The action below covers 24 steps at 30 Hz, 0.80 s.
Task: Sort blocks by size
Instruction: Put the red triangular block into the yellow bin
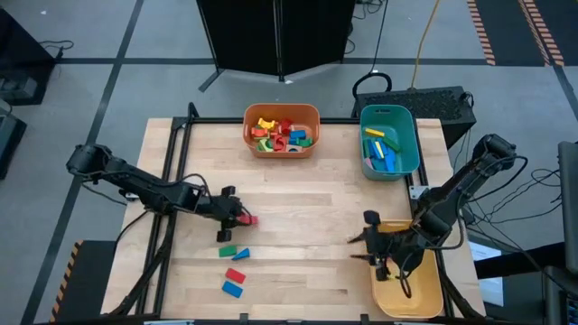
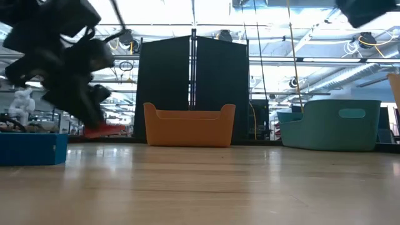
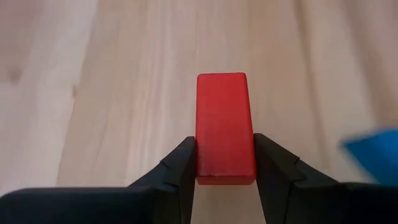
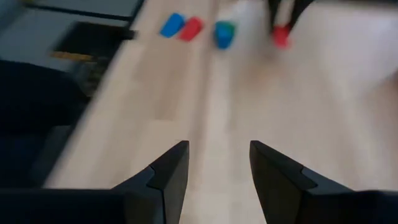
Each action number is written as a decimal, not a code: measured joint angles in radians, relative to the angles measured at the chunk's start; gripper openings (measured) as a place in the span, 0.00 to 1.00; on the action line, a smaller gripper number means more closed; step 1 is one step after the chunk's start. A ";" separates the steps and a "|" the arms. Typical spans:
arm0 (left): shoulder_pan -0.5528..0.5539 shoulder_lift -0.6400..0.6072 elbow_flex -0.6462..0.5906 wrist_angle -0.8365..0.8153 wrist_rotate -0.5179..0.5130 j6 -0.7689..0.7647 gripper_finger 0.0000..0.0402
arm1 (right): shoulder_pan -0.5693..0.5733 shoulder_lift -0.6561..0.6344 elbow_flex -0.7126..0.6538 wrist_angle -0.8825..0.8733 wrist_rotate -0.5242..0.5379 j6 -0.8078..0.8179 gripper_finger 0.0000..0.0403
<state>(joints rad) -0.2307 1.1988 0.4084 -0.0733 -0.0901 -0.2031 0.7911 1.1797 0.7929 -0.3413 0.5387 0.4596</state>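
My left gripper (image 1: 240, 218) is shut on a red block (image 3: 224, 127) over the table's left middle; the low view shows that block (image 2: 105, 130) above the tabletop. On the wood near it lie a green block (image 1: 228, 252), a blue block (image 1: 242, 255), another red block (image 1: 236, 275) and another blue block (image 1: 233, 289). My right gripper (image 4: 219, 163) stands open with nothing between its fingers, at the near right by the yellow bin (image 1: 424, 293). My left gripper pinches the red block's two long sides (image 3: 225, 169) between its two fingers, at the end nearest the wrist. The fingers slant down from the table's left. The block juts out ahead of the fingertips, flat face up, lifted clear of the table.
An orange bin (image 1: 312, 113) with several mixed blocks stands at the far middle. A teal bin (image 1: 411, 135) with blue, green and yellow blocks stands at the far right. Bare wood lies across the table's middle between both arms.
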 joint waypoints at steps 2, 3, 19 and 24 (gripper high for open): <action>0.027 0.000 0.000 0.066 0.039 -0.001 0.29 | -0.020 0.000 0.000 0.003 0.059 -0.093 0.38; 0.040 0.000 0.000 0.094 0.059 -0.001 0.29 | -0.033 0.000 0.000 0.008 0.074 -0.139 0.39; 0.159 0.015 0.002 0.362 0.223 -0.148 0.29 | -0.304 0.223 0.000 0.337 0.085 -0.790 0.39; 0.159 0.068 0.008 0.428 0.255 -0.204 0.29 | -0.368 0.329 0.000 0.542 0.081 -0.991 0.39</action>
<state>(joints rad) -0.0720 1.2668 0.4161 0.3544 0.1653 -0.4071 0.4228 1.5083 0.7931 0.2004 0.6198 -0.5314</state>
